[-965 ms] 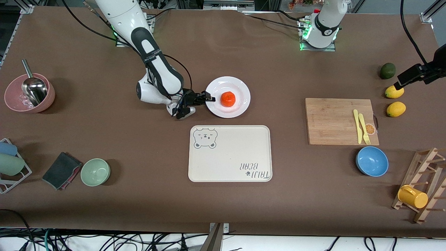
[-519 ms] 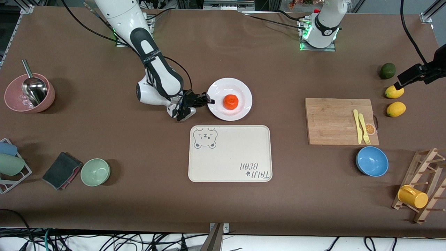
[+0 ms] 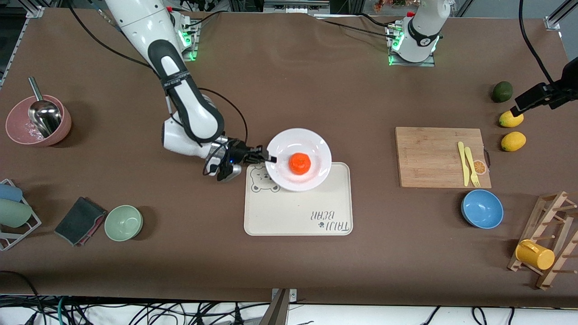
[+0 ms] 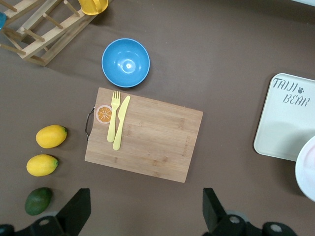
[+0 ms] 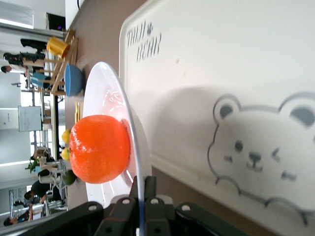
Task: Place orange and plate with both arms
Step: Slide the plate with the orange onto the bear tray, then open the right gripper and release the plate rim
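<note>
Brown tabletop (image 3: 316, 271) w/ cream tray (image 3: 289, 216)

Items counted on the tabletop (image 3: 316, 81)

One orange (image 3: 299, 163), one plate (image 3: 298, 137), one bear tray (image 3: 298, 212) and one cutting board (image 3: 433, 155) are counted. Two lemons are seen (image 3: 511, 119) (image 3: 513, 141), with one avocado (image 3: 502, 91). Three bowls are counted: one blue (image 3: 482, 209), one green (image 3: 123, 222), one pink (image 3: 18, 131). One yellow fork (image 3: 473, 167), one yellow knife (image 3: 463, 162), one yellow mug (image 3: 534, 254), one metal scoop (image 3: 44, 113) and one folded cloth (image 3: 80, 220) are also counted.
</note>
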